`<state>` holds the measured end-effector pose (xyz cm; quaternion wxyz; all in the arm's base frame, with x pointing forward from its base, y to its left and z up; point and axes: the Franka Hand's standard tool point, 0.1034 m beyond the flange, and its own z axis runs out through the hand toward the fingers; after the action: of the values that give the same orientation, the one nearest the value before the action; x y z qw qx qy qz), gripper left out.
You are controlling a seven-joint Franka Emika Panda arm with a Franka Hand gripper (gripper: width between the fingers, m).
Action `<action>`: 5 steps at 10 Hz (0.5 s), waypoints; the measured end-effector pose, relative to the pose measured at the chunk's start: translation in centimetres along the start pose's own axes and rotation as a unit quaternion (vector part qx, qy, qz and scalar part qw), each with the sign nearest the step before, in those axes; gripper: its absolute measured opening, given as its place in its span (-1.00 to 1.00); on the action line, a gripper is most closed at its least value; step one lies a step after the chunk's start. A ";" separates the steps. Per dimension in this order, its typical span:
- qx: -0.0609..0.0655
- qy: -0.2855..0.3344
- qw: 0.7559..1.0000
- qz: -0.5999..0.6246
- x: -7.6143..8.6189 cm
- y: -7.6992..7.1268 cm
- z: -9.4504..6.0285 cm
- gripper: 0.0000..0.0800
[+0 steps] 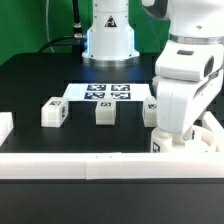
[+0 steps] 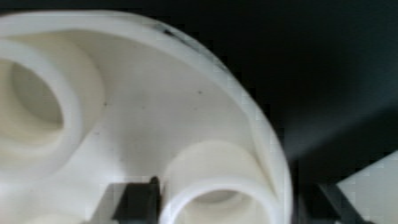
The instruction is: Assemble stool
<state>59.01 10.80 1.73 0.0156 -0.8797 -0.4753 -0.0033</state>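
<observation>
In the exterior view, the arm [image 1: 185, 75] reaches down over the black counter [image 1: 30, 85] on the exterior view's right, and its lower end hides the jaws, so from here I cannot tell how they stand. Just beneath and beside it, close to the long white bar [image 1: 90, 165] along the counter's near edge, a part of the round white seat [image 1: 203, 140] shows, the rest covered by the arm. Three legs stand in a row, apart from one another, on the near side of the marker board [image 1: 105, 93]: the first leg [image 1: 53, 113] toward the exterior view's left, the second leg [image 1: 104, 112] in the middle, and the third leg [image 1: 150, 110] just beside the arm. Each carries black-and-white tags. In the wrist view, the seat [image 2: 125, 110] fills most of the picture, its rim curving against the dark counter, with one large socket [image 2: 32, 95] and a second socket [image 2: 222, 203] showing. The jaws are closed on the seat: one of the two dark fingers [image 2: 130, 198] lies over the seat's inner face, the other stands outside the rim.
</observation>
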 end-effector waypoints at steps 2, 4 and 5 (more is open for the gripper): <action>0.000 0.000 1.000 0.000 0.0 0.0 0.0 0.35; -0.002 0.000 1.000 0.008 -0.2 0.2 -0.5 0.57; -0.007 0.003 1.000 0.012 -0.1 0.2 -1.3 0.61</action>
<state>59.12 10.58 3.07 0.0113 -0.8856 -0.4642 -0.0088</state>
